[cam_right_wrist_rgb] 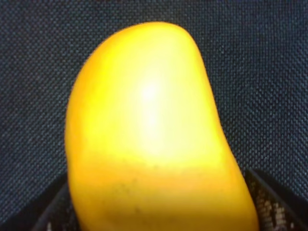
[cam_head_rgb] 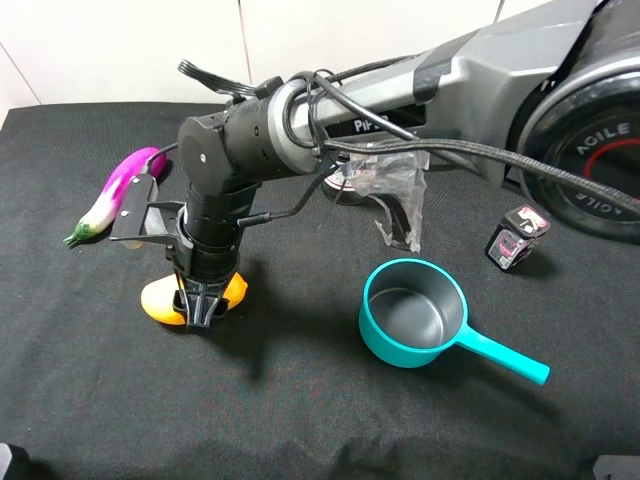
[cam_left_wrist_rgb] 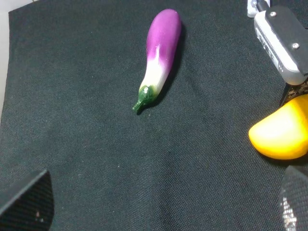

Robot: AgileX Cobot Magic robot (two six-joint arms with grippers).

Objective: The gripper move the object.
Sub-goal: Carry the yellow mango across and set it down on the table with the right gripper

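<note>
The yellow-orange mango (cam_head_rgb: 160, 301) lies on the black cloth at the left. My right gripper (cam_head_rgb: 200, 308) reaches across the middle and points straight down onto it. Its black fingers straddle the mango's middle and press its sides. In the right wrist view the mango (cam_right_wrist_rgb: 149, 139) fills the frame, with a mesh-patterned finger (cam_right_wrist_rgb: 276, 204) at each lower corner against it. My left gripper (cam_left_wrist_rgb: 159, 207) is open and empty, its fingertips (cam_left_wrist_rgb: 26, 202) wide apart over bare cloth. The mango (cam_left_wrist_rgb: 284, 132) shows at that view's edge. The left arm is out of the exterior view.
A purple-and-white eggplant (cam_head_rgb: 115, 195) lies behind and left of the mango; it also shows in the left wrist view (cam_left_wrist_rgb: 160, 53). A teal saucepan (cam_head_rgb: 412, 312) stands at centre right, handle pointing right. Crumpled clear plastic (cam_head_rgb: 390, 185) hangs from the right arm, and a small black-and-pink box (cam_head_rgb: 517, 237) lies behind the saucepan.
</note>
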